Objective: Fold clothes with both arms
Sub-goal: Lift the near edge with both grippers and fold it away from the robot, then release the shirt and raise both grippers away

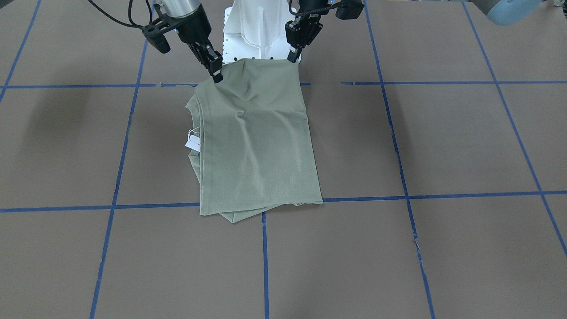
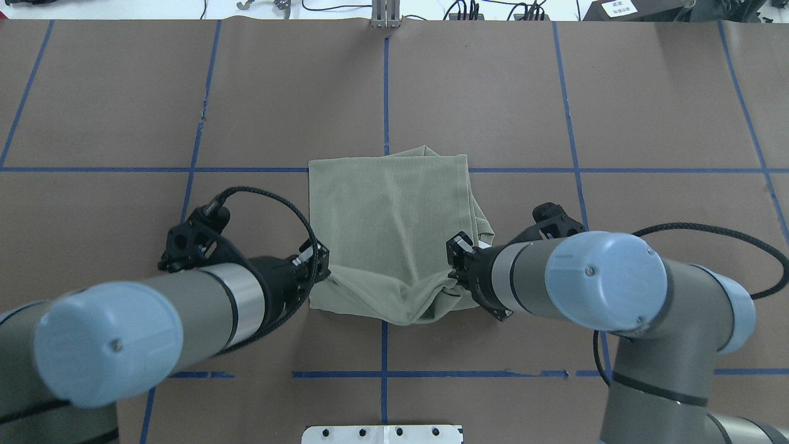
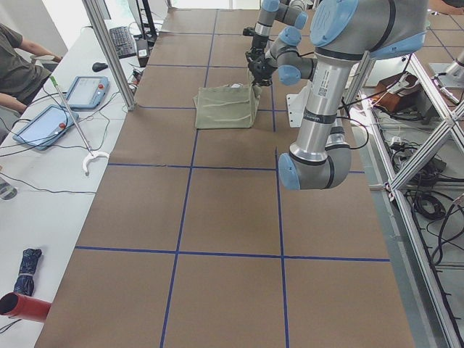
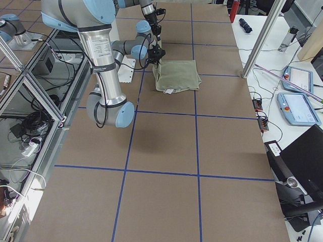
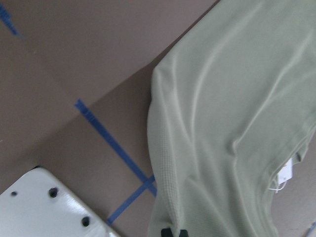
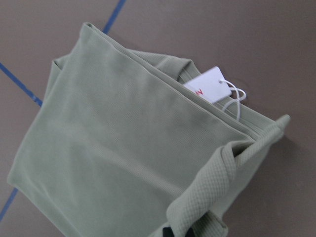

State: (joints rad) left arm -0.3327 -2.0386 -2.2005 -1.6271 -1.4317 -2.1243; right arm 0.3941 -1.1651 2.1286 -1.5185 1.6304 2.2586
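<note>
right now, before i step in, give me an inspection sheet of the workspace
surface: brown table cover with a blue tape grid, lying flat.
job's things: green shirt folded to a rectangle, robot-side edge raised; white hang tag pokes out at one side.
clutter: nothing seen.
grippers: left claw and right claw each pinch a corner of the raised edge.
cables: left cable loops off the wrist; right cable arcs behind the arm.
surroundings: tablets and a person at the side bench.

Shirt (image 2: 394,234) on table (image 2: 123,92), left arm (image 2: 123,327) at near-left corner — right arm (image 2: 604,283) at near-right corner
</note>
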